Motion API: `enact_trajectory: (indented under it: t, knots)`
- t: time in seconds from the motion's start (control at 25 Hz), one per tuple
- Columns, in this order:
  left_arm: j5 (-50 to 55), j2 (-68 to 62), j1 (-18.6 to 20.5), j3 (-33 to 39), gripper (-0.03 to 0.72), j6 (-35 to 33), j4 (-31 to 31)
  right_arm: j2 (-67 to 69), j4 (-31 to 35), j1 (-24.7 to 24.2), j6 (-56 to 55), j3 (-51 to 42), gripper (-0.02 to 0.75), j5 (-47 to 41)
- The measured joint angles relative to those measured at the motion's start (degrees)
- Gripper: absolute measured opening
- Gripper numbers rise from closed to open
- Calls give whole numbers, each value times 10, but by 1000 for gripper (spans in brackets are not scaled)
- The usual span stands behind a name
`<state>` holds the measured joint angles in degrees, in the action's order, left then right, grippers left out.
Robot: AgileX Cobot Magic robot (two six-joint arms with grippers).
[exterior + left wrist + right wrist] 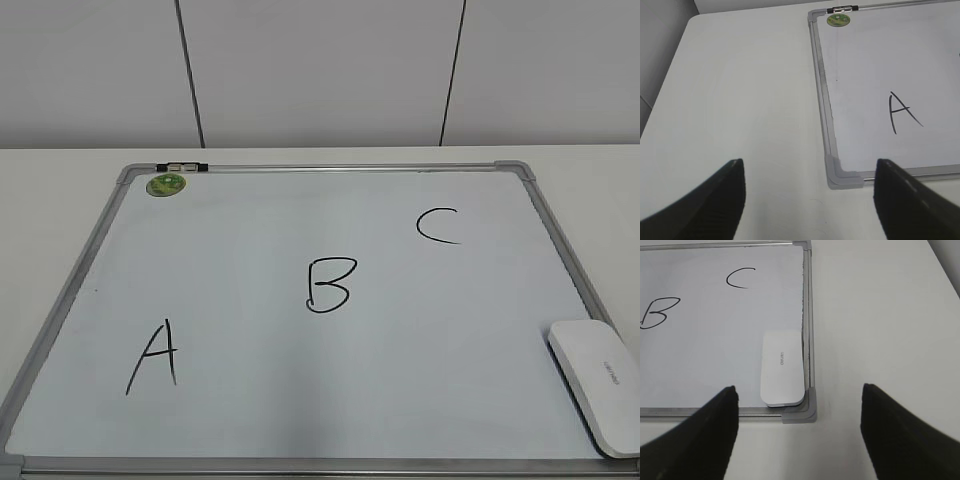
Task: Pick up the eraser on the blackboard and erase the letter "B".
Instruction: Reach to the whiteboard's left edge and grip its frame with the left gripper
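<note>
The white eraser point(596, 385) lies flat in the near right corner of the blackboard point(300, 172), snug against the frame, so the right gripper point(797, 432) can reach it. It is smooth, rounded plastic. The letter "B" point(330, 285) sits in the middle, thin and black. Both the right and the left gripper point(810, 200) are spread wide, holding nothing.

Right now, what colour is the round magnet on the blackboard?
Green magnet, clearest in the exterior view.
</note>
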<state>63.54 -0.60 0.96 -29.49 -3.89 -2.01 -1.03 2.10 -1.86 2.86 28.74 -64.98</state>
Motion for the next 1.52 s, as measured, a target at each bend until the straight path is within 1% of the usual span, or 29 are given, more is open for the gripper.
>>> enact_trajectory:
  t: [1.0,1.12,1.24,1.44,1.52]
  knots:
    - [0,-11,0,-5,576,0,2,0,0,0,0,0,586,0]
    - [-3,-48,0,-33,576,0,3,0,0,0,0,0,586,0]
    - [-19,-112,0,-63,577,0,4,0,0,0,0,0,586,0]
    - [-67,-250,-5,-100,578,0,2,0,0,0,0,0,586,0]
    - [-78,-310,-5,-116,578,0,-7,0,0,0,0,0,586,0]
